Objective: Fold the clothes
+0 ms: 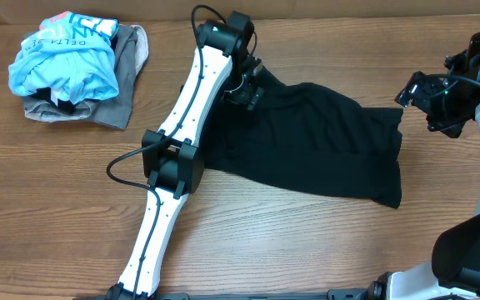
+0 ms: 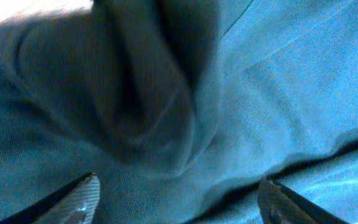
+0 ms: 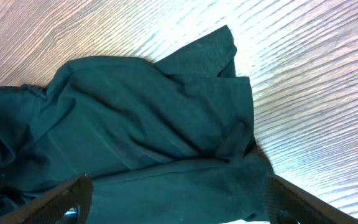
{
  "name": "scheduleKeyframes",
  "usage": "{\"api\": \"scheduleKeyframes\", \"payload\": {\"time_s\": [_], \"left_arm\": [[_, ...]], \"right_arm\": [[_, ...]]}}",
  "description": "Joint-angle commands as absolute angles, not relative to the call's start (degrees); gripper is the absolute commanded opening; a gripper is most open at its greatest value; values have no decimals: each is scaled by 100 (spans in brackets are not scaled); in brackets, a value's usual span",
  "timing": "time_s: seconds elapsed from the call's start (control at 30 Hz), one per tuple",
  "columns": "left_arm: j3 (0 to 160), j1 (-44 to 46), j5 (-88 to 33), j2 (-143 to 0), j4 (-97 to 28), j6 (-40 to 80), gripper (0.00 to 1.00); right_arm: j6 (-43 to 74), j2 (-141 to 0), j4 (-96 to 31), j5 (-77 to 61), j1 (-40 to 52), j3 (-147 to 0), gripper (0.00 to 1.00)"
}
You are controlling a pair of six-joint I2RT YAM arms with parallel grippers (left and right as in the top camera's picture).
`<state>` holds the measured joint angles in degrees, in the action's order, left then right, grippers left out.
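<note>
A black garment lies spread on the wooden table, folded roughly in half, wrinkled at its left end. My left gripper is open and low over the garment's upper left corner; in the left wrist view the dark cloth fills the frame with a bunched fold, and the fingers are wide apart with nothing between them. My right gripper is open and hovers just off the garment's right edge; the right wrist view shows the cloth below the spread fingers.
A pile of clothes sits at the back left: a light blue shirt on top of a grey garment. The left arm stretches across the table to the garment's left side. Bare wood lies in front.
</note>
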<state>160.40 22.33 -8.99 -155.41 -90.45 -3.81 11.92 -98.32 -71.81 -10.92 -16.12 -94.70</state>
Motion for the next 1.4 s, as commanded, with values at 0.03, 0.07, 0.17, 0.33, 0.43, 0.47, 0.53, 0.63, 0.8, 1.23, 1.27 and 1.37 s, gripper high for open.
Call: {"api": "scheduleKeyframes", "payload": {"time_s": [0.03, 0.07, 0.17, 0.33, 0.43, 0.47, 0.53, 0.63, 0.8, 1.23, 1.27, 1.37], "left_arm": [[16678, 2062, -849, -15469, -8788, -211, 88], [16842, 2034, -854, -15469, -8713, -174, 89], [17349, 1953, -860, -15469, -8431, -84, 90], [17388, 1876, -862, -15487, -7944, -84, 86], [17071, 1876, -867, -15489, -7832, -93, 84], [16940, 1876, -891, -15489, -7804, -134, 84], [16660, 1876, -932, -15489, -7717, -204, 83], [16346, 1887, -1251, -15489, -7629, -541, 80], [16245, 1887, -1448, -15491, -7723, -744, 69], [15533, 1931, -1417, -15498, -7688, -1507, 54], [15530, 1931, -1334, -15498, -7675, -1503, 47], [15603, 1927, -1002, -15491, -7666, -1441, 8]], "right_arm": [[1153, -9784, -7137, -1033, -1612, -9445, 91], [1153, -9784, -7135, -1033, -1612, -9445, 91], [1153, -9784, -7122, -1033, -1612, -9445, 91], [1155, -9784, -7098, -1033, -1612, -9445, 91], [1155, -9784, -7087, -1033, -1612, -9445, 91], [1153, -9784, -7089, -1033, -1612, -9445, 91], [1153, -9784, -7087, -1033, -1612, -9445, 91], [1153, -9784, -7087, -1033, -1612, -9445, 91], [1155, -9784, -7089, -1033, -1612, -9445, 91], [1153, -9784, -7083, -1033, -1612, -9445, 91], [1153, -9784, -7085, -1031, -1612, -9445, 91], [1153, -9784, -7085, -1031, -1612, -9445, 91]]}}
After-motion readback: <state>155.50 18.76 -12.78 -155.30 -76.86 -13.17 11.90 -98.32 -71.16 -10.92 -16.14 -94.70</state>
